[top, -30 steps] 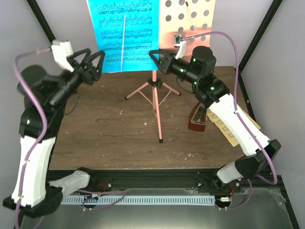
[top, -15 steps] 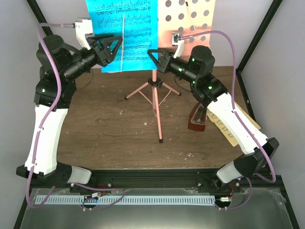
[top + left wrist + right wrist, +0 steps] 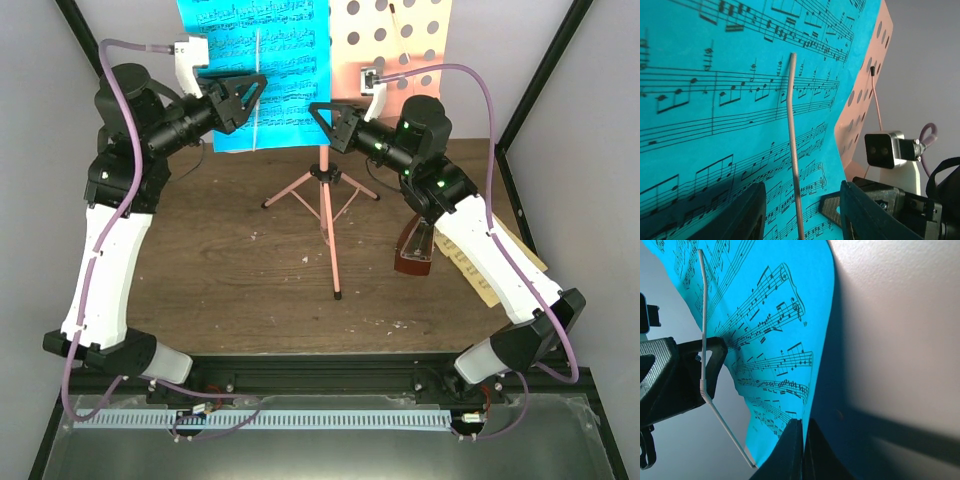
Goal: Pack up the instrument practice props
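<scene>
Wooden table (image 3: 200, 260): right fingers (image 3: 791, 452) pinch blue sheet (image 3: 290, 70) (music notation only); left fingers (image 3: 747, 215) parted.

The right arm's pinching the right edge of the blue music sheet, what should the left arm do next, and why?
Probably close the left fingers on the thin retaining wire. They stand open either side of that wire, which lies across the blue sheet, while the right fingers are shut on the sheet's right edge. Lifting it should free the page.
</scene>
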